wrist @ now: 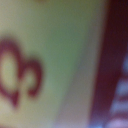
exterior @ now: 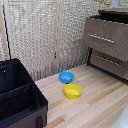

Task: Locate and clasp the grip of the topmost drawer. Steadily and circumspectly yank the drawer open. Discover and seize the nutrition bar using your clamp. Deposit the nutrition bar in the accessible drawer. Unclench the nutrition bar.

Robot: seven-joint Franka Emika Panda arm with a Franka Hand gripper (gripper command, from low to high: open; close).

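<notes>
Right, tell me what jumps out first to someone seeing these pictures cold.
The blue bowl and yellow bowl stand out, close together mid-floor on the pale wooden boards. At the exterior view's right, the dark brown dresser's top drawer is pulled out; a big black box fills the lower left. The wrist view is a blur of yellow-green packaging with red print, too close to read.

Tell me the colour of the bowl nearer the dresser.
Blue round bowl; exterior view shows it best.

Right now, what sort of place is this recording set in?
Probably a staged room corner for robot trials, not a lived-in home: a dark wood-grain dresser with its topmost drawer pulled out, a woven screen as backdrop, and a blue bowl and yellow bowl on light planks.
</notes>
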